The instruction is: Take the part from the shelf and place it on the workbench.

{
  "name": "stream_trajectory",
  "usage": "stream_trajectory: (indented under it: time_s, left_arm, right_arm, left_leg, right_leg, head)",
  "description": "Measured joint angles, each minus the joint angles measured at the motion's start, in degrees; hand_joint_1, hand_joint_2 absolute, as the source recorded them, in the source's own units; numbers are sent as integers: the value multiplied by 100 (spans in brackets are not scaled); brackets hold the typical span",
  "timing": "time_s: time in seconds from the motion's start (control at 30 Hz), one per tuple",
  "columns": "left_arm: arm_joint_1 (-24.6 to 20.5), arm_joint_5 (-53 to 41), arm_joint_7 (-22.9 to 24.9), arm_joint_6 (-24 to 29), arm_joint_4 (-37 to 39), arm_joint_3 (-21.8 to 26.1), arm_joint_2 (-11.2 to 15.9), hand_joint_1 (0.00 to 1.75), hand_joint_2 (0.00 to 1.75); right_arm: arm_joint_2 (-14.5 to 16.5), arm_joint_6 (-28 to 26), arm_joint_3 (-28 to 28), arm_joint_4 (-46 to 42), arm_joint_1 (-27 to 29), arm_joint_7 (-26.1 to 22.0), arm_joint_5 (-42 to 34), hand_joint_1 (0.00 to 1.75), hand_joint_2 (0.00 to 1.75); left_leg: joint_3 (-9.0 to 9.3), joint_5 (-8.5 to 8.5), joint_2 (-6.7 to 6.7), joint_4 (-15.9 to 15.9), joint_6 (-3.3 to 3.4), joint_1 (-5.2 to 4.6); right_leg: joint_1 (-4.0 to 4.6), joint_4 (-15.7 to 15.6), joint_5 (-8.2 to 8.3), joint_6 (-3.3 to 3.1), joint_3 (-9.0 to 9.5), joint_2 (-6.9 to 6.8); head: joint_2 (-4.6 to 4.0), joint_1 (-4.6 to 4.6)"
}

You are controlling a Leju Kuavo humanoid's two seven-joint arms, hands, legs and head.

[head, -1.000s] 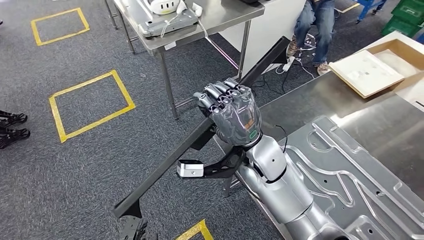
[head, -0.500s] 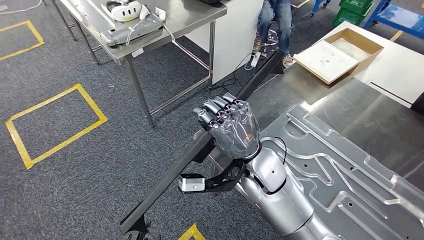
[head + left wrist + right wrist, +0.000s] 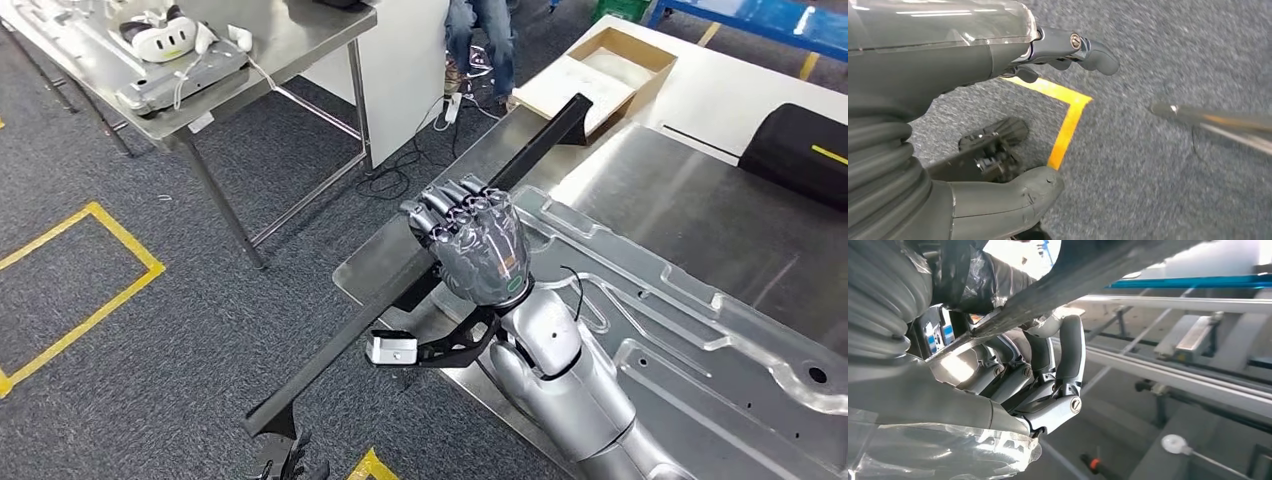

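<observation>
Over the near corner of the steel worktop [image 3: 690,215], the right hand [image 3: 472,245] has its fingers [image 3: 1068,347] clenched around the long black metal bar [image 3: 400,290]; a pressed silver sheet-metal panel [image 3: 700,330] lies beneath, an open cardboard box [image 3: 600,65] beyond. The left hand [image 3: 938,80] hangs over grey carpet [image 3: 1158,190], fingers loosely apart, holding nothing.

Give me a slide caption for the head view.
Right hand grips a long black part over the edge of the steel workbench.

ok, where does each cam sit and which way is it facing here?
Head: high on the body, looking forward and down at the workbench; right hand grips the long black part.
Left wrist: behind the left hand, facing the carpet and yellow floor tape.
Right wrist: behind the right hand, fingers wrapped on the part.
Shared: head and right wrist both show that grip.
</observation>
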Motion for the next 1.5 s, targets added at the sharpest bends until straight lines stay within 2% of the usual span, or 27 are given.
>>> stream_trajectory:
  time_s: [0.1, 0.13, 0.17, 0.2, 0.23, 0.3, 0.37, 0.47, 0.53, 0.6, 0.67, 0.7, 0.73, 0.8, 0.87, 0.9, 0.97, 1.03, 1.1, 1.13, 1.17, 1.2, 1.27, 1.33, 1.4, 1.47, 1.5]
  left_arm:
    - [11, -1, -5, -10, -1, -5, -2, 0, 175]
    - [26, -1, -3, -13, -1, -5, -2, 0, 175]
    - [38, -1, -2, -13, -1, -5, -1, 0, 175]
    - [44, 0, -1, -14, -1, -5, -1, 0, 175]
    - [44, 0, 0, -14, -1, -7, 0, 0, 175]
    - [41, 1, -3, -17, -1, -14, 1, 0, 175]
    - [42, 4, -8, -25, -1, -24, 2, 0, 175]
    - [38, 14, -10, -49, -1, -35, -10, 0, 175]
    - [24, 19, -11, -57, -2, -39, -22, 0, 175]
    - [28, 20, -13, -61, -3, -39, -21, 0, 175]
    - [45, 21, -10, -62, -3, -39, -15, 0, 175]
    - [51, 22, -8, -60, -3, -39, -14, 0, 175]
    - [53, 22, -7, -57, -3, -39, -14, 0, 175]
    - [51, 22, -7, -51, -3, -40, -15, 0, 175]
    - [48, 22, -7, -50, -4, -40, -14, 0, 175]
    - [47, 22, -7, -49, -4, -40, -13, 0, 175]
    - [39, 23, -7, -49, -5, -40, -13, 0, 175]
    - [28, 24, -8, -49, -5, -42, -13, 0, 175]
    - [34, 24, -8, -49, -5, -42, -12, 0, 175]
    - [49, 25, -8, -49, -5, -42, -11, 0, 175]
    - [65, 25, -7, -48, -5, -42, -10, 0, 175]
    - [79, 26, -7, -47, -5, -42, -9, 0, 175]
    - [84, 27, -7, -46, -5, -42, -5, 0, 175]
    - [78, 28, -7, -45, -7, -42, 1, 0, 175]
    - [77, 29, -6, -44, -7, -42, 6, 0, 175]
    - [72, 30, -5, -44, -7, -43, 5, 0, 175]
    - [62, 31, -6, -43, -9, -44, 1, 0, 175]
  right_arm:
    - [-7, 0, -17, 10, -67, 16, 1, 175, 175]
    - [-10, 0, -17, 17, -71, 17, 1, 175, 175]
    - [-15, 0, -17, 24, -70, 19, 1, 175, 175]
    - [-22, 0, -18, 29, -71, 24, 1, 175, 175]
    - [-28, 0, -19, 32, -77, 32, 1, 175, 175]
    - [-35, 0, -21, 32, -102, 61, 1, 175, 175]
    - [-41, 0, -24, 35, -127, 85, 3, 175, 175]
    - [-61, -1, -48, 40, -139, 110, 27, 175, 175]
    - [-75, -2, -73, 41, -164, 126, 47, 175, 175]
    - [-80, -1, -82, 48, -190, 134, 56, 175, 175]
    - [-85, 0, -85, 69, -191, 151, 72, 175, 175]
    - [-88, 0, -88, 82, -190, 163, 81, 175, 175]
    - [-91, 0, -92, 93, -190, 175, 88, 175, 175]
    - [-93, 0, -98, 102, -198, 191, 90, 175, 175]
    - [-93, 0, -102, 103, -211, 199, 90, 175, 175]
    - [-94, 0, -105, 107, -216, 205, 90, 175, 175]
    - [-97, -1, -113, 114, -219, 216, 91, 175, 175]
    - [-95, -2, -116, 120, -233, 225, 91, 175, 175]
    - [-85, -2, -116, 129, -248, 234, 92, 175, 175]
    - [-81, -1, -116, 140, -247, 240, 93, 175, 175]
    - [-79, -1, -116, 153, -241, 247, 93, 175, 175]
    - [-78, 0, -116, 167, -234, 255, 93, 175, 175]
    - [-78, 0, -116, 185, -231, 266, 95, 175, 175]
    - [-78, 0, -116, 189, -239, 272, 98, 175, 175]
    - [-76, 0, -116, 196, -245, 278, 103, 175, 175]
    - [-78, -1, -117, 203, -245, 282, 106, 175, 175]
    - [-80, -1, -120, 204, -243, 285, 106, 175, 175]
  left_leg:
    - [-421, -507, -382, 976, -43, 23]
    - [-591, -614, -423, 1314, -51, 24]
    - [-690, -612, -441, 1486, -52, 24]
    - [-691, -495, -451, 1433, -46, 24]
    - [-591, -286, -480, 1163, -32, 26]
    - [-285, 99, -692, 389, 12, 40]
    - [-123, 208, -872, -12, 41, 42]
    - [-96, 230, -763, -84, 103, 32]
    - [-70, 272, -633, -154, 180, 56]
    - [-59, 279, -494, -178, 224, 52]
    - [-59, 267, -347, -176, 232, 45]
    - [-55, 258, -276, -175, 228, 44]
    - [-44, 247, -209, -174, 219, 45]
    - [-4, 214, -93, -173, 183, 35]
    - [29, 180, -3, -169, 127, 7]
    - [41, 168, 42, -171, 95, -8]
    - [68, 137, 117, -177, 31, -9]
    - [10, -23, -39, 17, -23, 13]
    - [-270, -362, -320, 654, -51, 28]
    - [-469, -522, -396, 1056, -59, 29]
    - [-633, -602, -430, 1364, -65, 29]
    - [-721, -572, -447, 1492, -64, 29]
    - [-582, -203, -496, 1069, -43, 34]
    - [-274, 145, -716, 314, -5, 53]
    - [-138, 217, -868, -20, 27, 53]
    - [-132, 233, -795, -49, 68, 44]
    - [-123, 255, -735, -73, 101, 54]
  right_leg:
    - [-27, -17, 18, -76, 13, 175]
    - [-23, -9, 17, -81, 11, 249]
    - [-20, 2, 15, -83, 9, 330]
    - [-18, 15, 12, -81, 8, 411]
    - [-18, 30, 8, -77, 9, 492]
    - [-18, 76, -8, -46, -9, 637]
    - [-30, 110, -5, 15, -62, 757]
    - [-55, 98, 28, 128, -116, 861]
    - [-34, 320, -121, 179, -226, 626]
    - [-41, 951, -454, 219, -529, 299]
    - [-74, 1514, -637, 257, -811, 182]
    - [-87, 1529, -581, 268, -821, 156]
    - [-96, 1333, -434, 269, -717, 122]
    - [-74, 570, -100, 236, -301, -66]
    - [-17, 84, 21, 171, -45, -207]
    - [11, 37, 0, 143, -33, -213]
    - [2, 19, 17, 91, -35, -83]
    - [-39, -24, 42, 23, -8, 28]
    - [-58, -44, 57, -28, 6, 138]
    - [-55, -39, 58, -42, 2, 203]
    - [-51, -29, 55, -47, -1, 276]
    - [-47, -15, 51, -48, -4, 356]
    - [-46, 25, 38, -40, -7, 516]
    - [-47, 79, 17, -6, -29, 663]
    - [-58, 109, 22, 61, -83, 784]
    - [-70, 92, 56, 140, -123, 891]
    - [-66, 99, 53, 170, -134, 862]
  head:
    - [0, -5]
    - [0, -4]
    - [0, -5]
    - [0, -5]
    - [0, -5]
    - [0, -3]
    - [0, -3]
    - [0, -3]
    - [0, 16]
    - [0, 33]
    - [0, 32]
    - [0, 33]
    - [0, 32]
    - [0, 32]
    - [0, 30]
    - [0, 29]
    - [0, 28]
    - [0, 26]
    - [0, 22]
    - [0, 20]
    - [0, 21]
    - [0, 20]
    - [0, 20]
    - [0, 22]
    - [0, 22]
    - [0, 21]
    - [0, 22]
